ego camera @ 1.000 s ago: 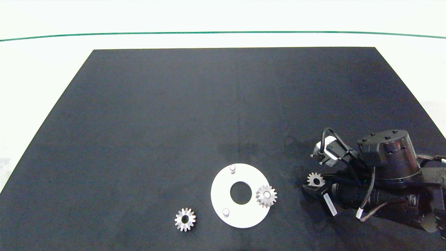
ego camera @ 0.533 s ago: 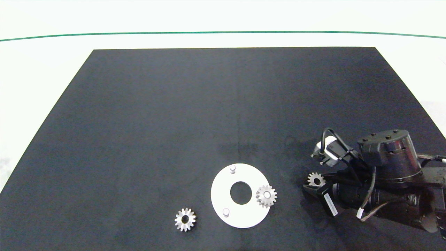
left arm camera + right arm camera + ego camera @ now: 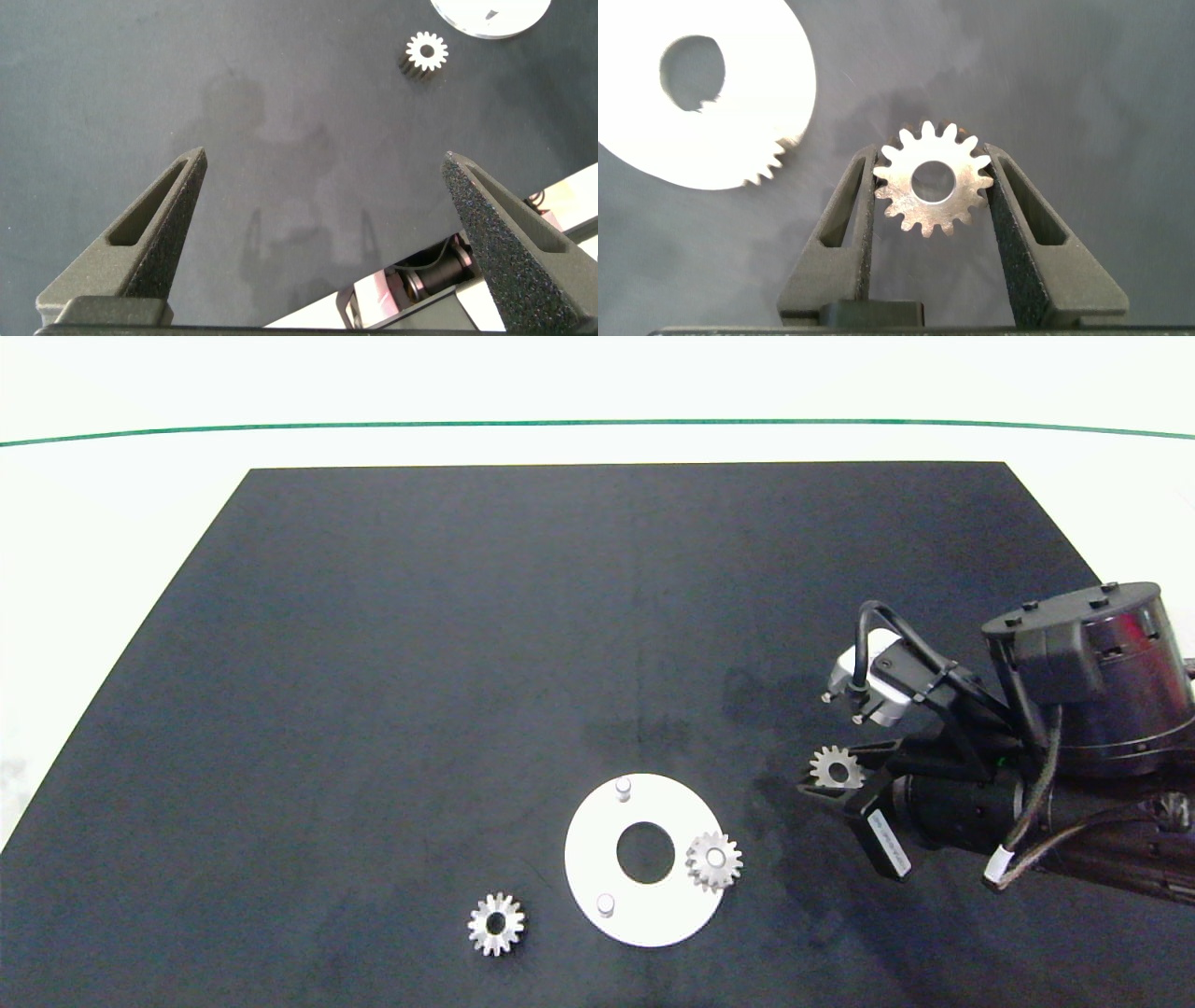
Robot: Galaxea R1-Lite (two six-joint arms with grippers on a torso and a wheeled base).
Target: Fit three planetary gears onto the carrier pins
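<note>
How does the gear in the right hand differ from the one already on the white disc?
The held gear is clamped between the right hand's fingers, off to the side of the white disc; the mounted gear sits on the disc at its edge. The held gear's centre hole is open; the mounted gear's is filled by a carrier pin. Both are small silver-grey spur gears that look alike.
</note>
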